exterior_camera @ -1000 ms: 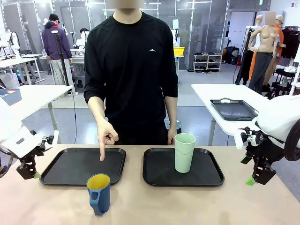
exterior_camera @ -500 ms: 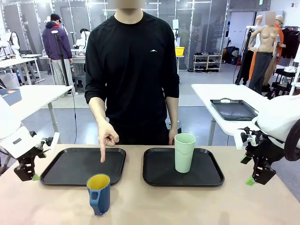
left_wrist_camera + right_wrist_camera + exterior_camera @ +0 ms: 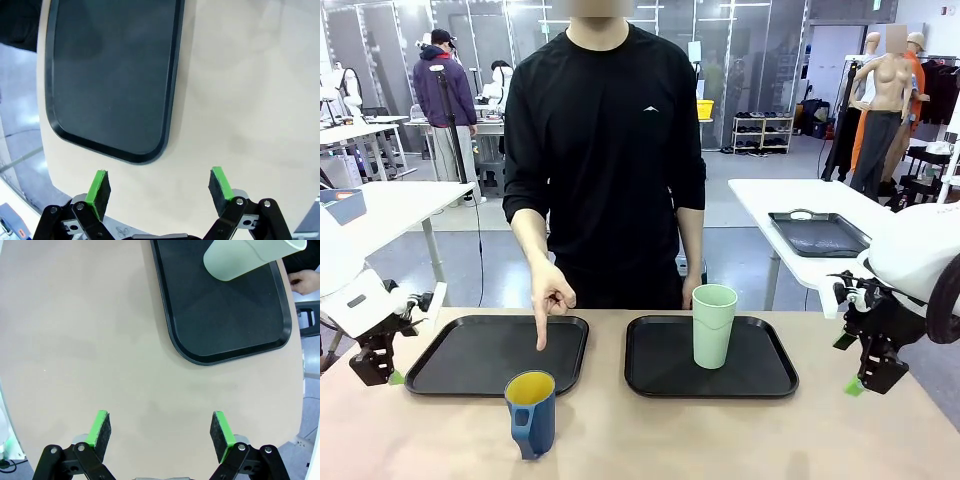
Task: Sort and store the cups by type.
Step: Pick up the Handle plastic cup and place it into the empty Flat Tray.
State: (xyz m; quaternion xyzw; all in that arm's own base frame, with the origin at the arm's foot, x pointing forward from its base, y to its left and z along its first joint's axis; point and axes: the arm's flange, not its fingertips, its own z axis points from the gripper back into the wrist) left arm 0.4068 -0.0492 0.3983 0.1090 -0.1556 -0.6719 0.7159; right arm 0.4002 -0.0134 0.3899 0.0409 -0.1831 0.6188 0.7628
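The left claw (image 3: pixel 380 377) had edged a touch farther out toward the table's (image 3: pixel 670 445) left edge, while both cups and the right claw (image 3: pixel 860 382) sat exactly where they were a second before. Both claws hung wide open, green pads spread with nothing between them. The left one was over bare table just off a corner of the left tray (image 3: pixel 470 358), and the right one was out past the right tray (image 3: pixel 760 372).

The mug (image 3: pixel 531 412) was short and dark blue with a bright yellow inside. It stood upright on the table just in front of the left tray, not on it, with its handle turned to the robot's side. The tumbler (image 3: pixel 713 325) was tall, pale mint green and handleless, flaring slightly to the rim. It stood upright on the right tray, near the middle. The person's hand (image 3: pixel 550 296) pointed one finger straight down over the left tray, just behind the mug.
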